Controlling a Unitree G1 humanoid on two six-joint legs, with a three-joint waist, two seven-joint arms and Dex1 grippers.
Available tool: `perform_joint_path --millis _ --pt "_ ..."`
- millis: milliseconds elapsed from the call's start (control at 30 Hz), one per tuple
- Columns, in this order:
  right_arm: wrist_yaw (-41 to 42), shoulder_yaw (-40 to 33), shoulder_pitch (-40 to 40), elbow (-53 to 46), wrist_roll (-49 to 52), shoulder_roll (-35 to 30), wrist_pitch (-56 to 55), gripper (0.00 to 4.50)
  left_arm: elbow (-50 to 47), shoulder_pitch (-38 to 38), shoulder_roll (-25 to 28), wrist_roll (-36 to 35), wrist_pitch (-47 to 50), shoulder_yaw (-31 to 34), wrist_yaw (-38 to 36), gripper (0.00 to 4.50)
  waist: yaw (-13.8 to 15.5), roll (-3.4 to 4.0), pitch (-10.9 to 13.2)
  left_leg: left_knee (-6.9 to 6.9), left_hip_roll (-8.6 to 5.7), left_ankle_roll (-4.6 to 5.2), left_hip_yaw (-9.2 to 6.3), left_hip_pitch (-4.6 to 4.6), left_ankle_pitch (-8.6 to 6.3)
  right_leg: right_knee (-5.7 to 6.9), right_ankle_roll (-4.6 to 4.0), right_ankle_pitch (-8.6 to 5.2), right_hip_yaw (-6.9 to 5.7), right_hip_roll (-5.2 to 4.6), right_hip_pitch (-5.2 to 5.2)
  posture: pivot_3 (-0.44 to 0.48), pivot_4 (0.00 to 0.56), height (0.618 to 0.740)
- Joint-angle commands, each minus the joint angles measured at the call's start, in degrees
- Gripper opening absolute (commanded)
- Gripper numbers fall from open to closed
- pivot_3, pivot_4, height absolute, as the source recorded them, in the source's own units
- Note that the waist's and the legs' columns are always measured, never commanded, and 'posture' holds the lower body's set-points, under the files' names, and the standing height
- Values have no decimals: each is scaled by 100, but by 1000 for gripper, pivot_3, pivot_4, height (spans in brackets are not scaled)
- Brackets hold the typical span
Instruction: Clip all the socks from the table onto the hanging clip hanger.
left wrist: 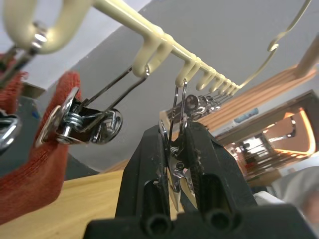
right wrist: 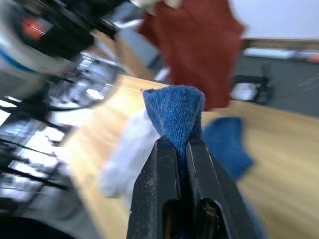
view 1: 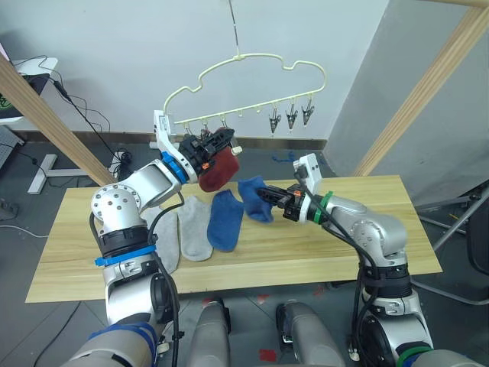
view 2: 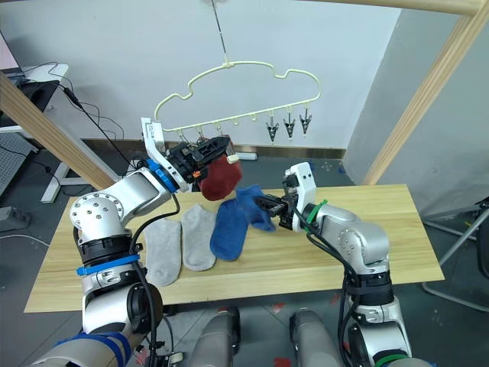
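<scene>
The pale yellow clip hanger (view 1: 252,61) hangs over the back of the table (view 1: 344,252). My left gripper (view 1: 221,140) is raised to its clip row and shut on a metal clip (left wrist: 177,164). A rust red sock (view 1: 218,172) hangs from the neighbouring clip just beside those fingers. My right gripper (view 1: 267,200) is shut on a blue sock (view 1: 254,195), lifted off the table below the red one; its folded tip (right wrist: 174,117) pokes up between the fingers. A second blue sock (view 1: 225,222) and two light grey socks (view 1: 195,229) (view 1: 166,245) lie flat on the wood.
Three free dark clips (view 1: 290,116) hang at the hanger's right end. Slanted wooden beams stand at the left (view 1: 46,115) and right (view 1: 428,84) of the table. Cables lie on the floor behind the table.
</scene>
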Motion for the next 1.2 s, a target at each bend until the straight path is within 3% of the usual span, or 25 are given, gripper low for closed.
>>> perform_joint_path --millis 33,267,567,1200 --pt "-146 -402 -159 -287 587 53 360 49 -113 -40 8 -425 218 83 -7 251 -1 0 0 0 0 1 0 -1 0 -2 0 0 0 0 0 -59 284 740" --pt "-624 -977 -435 -151 1265 319 742 49 -182 -2 -17 -1001 454 101 184 251 -12 0 0 -8 0 1 0 -4 -1 -7 0 0 -1 1 -4 -68 273 740" --pt "-1188 -1493 -748 156 1890 478 868 49 -178 11 42 -1164 423 -20 198 251 -17 0 0 -20 0 2 2 -9 -1 -30 0 0 -2 1 -4 -77 267 740" --pt "-1510 -1404 -732 465 2398 443 971 49 -225 -38 -3 -1325 215 -107 168 251 -18 0 0 -43 0 2 6 -10 -1 -43 0 0 -1 1 -8 -71 263 740"
